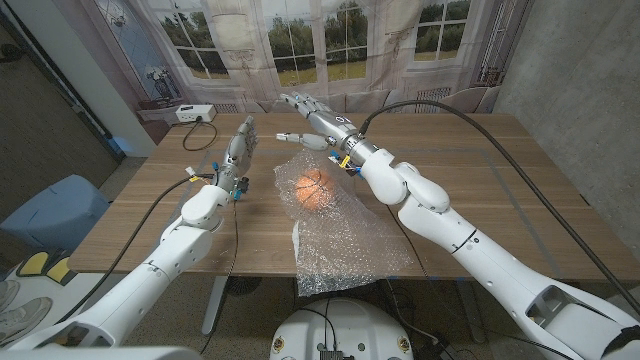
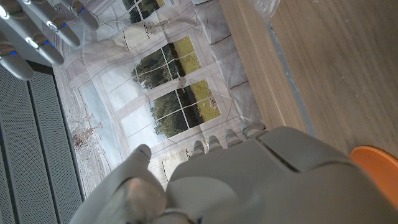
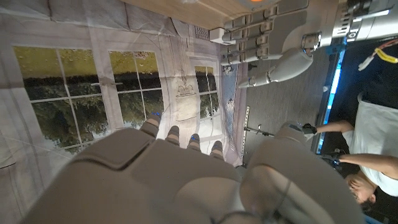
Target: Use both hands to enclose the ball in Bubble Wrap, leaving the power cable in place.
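An orange ball [image 1: 312, 190] lies on the far part of a clear Bubble Wrap sheet [image 1: 350, 245], where the film is rumpled up around it. The sheet runs back to the table's near edge. My left hand [image 1: 240, 147] is to the ball's left, fingers stretched out and apart, holding nothing. My right hand [image 1: 312, 117] hovers beyond the ball, fingers spread, thumb toward the wrap, also holding nothing. The left wrist view shows my left hand's back [image 2: 249, 180], a sliver of something smooth and orange and the right hand's fingers [image 2: 37, 31]. A white power box with its cable [image 1: 192, 114] sits far left.
The wooden table [image 1: 500, 170] has bare wood on both sides of the wrap. A black cable [image 1: 470, 115] arcs over the right arm. A curtain printed with windows [image 1: 300, 40] hangs behind the table. A person [image 3: 367, 155] stands off to the side in the right wrist view.
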